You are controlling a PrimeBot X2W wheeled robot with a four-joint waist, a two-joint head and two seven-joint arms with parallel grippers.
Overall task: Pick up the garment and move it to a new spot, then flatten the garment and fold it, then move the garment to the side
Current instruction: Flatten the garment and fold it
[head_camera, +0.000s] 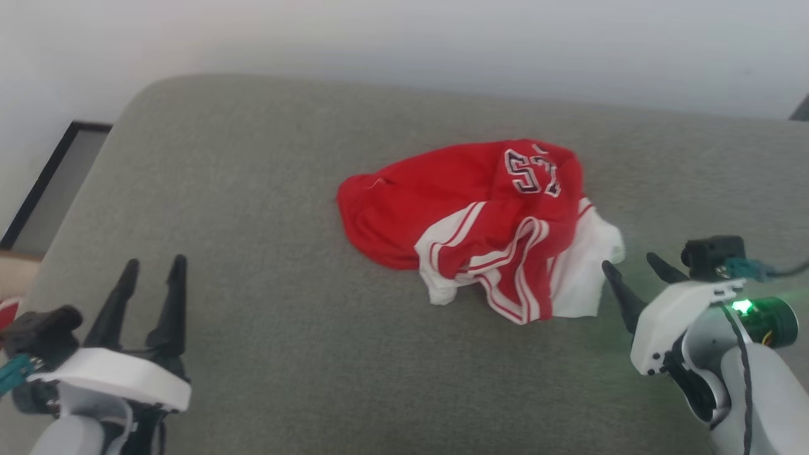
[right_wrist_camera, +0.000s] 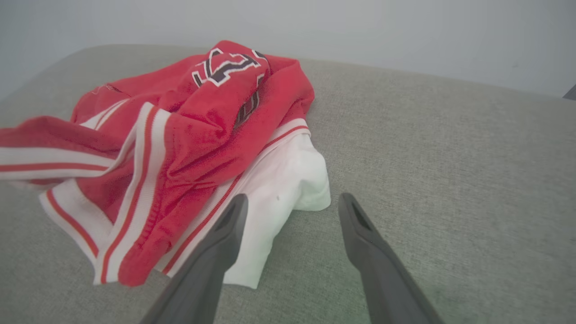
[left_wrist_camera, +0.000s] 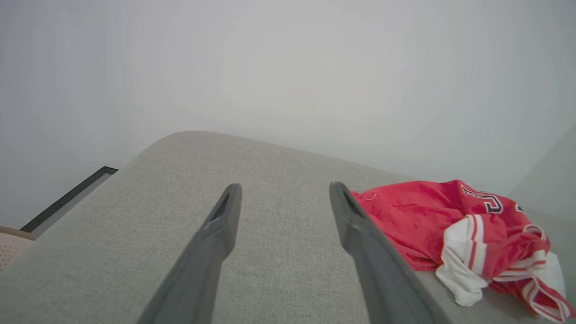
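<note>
My left tool (head_camera: 156, 260) and right tool (head_camera: 629, 260) gape empty; the limp, light garment (head_camera: 480, 221) seems best pinched at its near white fold (head_camera: 584, 281).

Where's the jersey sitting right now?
In the head view the jersey lies crumpled on the grey cushion, right of centre, just beside the open right pincer and well away from the left pincer.

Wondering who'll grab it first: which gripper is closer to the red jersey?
Right. The right gripper is open beside the white edge of the jersey; the left gripper is far off on its other side over the grey cushion.
</note>
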